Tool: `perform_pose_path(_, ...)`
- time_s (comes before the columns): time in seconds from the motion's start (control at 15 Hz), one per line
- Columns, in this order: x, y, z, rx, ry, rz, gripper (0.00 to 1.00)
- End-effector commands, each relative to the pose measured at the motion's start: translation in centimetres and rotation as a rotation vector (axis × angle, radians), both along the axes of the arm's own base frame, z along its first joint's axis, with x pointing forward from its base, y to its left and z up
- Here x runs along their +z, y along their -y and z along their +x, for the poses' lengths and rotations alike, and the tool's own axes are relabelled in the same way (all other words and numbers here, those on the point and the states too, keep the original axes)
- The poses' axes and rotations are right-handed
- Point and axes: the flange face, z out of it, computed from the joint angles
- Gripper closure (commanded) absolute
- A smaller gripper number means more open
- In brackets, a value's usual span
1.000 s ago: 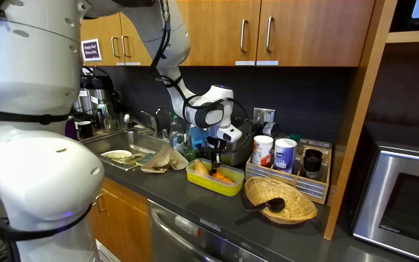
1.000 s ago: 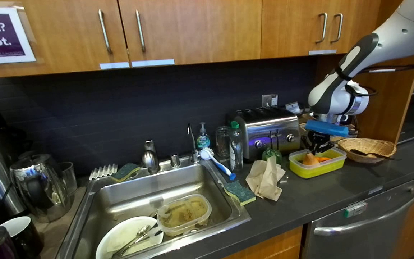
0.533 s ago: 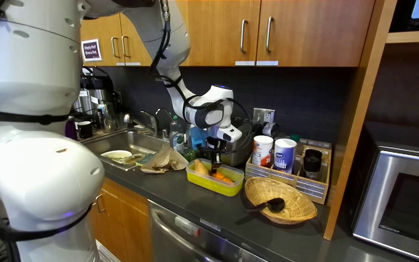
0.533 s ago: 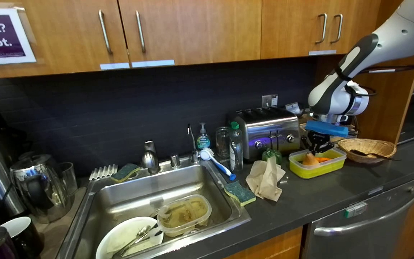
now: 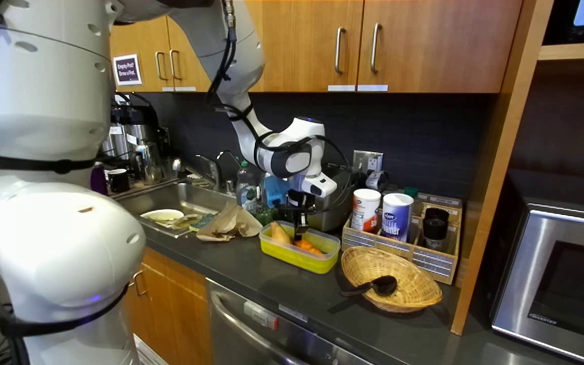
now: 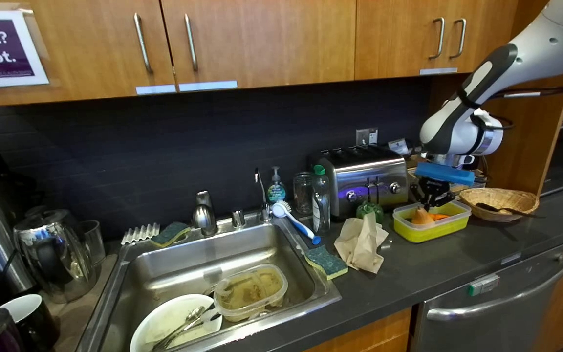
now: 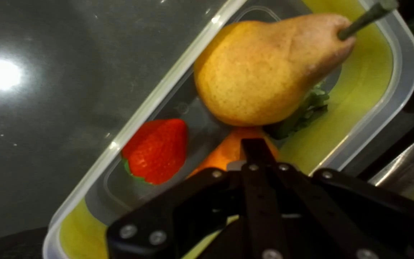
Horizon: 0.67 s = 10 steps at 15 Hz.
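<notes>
Points the black gripper (image 7: pixel 255 147) down into a rectangular, clear-rimmed yellow plastic container (image 6: pixel 430 232), with fingers (image 7: pixel 259 154) closed tip to tip right at a smooth, tapering orange carrot-like piece (image 7: pixel 223 153) inside; hard to see whether touching. Has a freckled, round-bellied pear (image 7: pixel 257 75) and 1 dimpled red strawberry (image 7: pixel 160 151) nearby in the container, and a woven oval wicker basket (image 5: pixel 418 284) just beside it on the glossy dark counter (image 7: pixel 67 118).

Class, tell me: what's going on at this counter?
A robot arm has its jaws shut, pointing down over a tub, with nothing visible in their grip. They are nearest an orange item; whether they touch it, I cannot tell. A pear and a strawberry also lie in the tub, and a basket with a spoon stands beside it.
</notes>
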Motion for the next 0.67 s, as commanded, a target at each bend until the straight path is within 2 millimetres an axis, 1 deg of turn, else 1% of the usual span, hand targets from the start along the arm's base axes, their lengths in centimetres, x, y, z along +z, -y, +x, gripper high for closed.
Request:
perform_pose_path(0.0, 1.7, -0.3, -1.3, -0.005, 0.015, -0.011, 1.0)
perform_pose_path(0.33, 2.9, -0.4, -1.8, -0.005, 0.042, -0.012, 1.0)
perform_pose_path(0.4, 3.0, -0.4, -1.8, -0.009, 0.041, -0.014, 0.74)
perform_pose_path(0.47, 3.0, -0.4, -1.9, -0.01, 0.038, -0.017, 0.74)
perform_pose_path(0.53, 2.9, -0.4, -1.8, -0.01, 0.036, -0.022, 0.7)
perform_pose_path(0.6, 2.8, -0.4, -1.7, -0.009, 0.031, -0.026, 0.63)
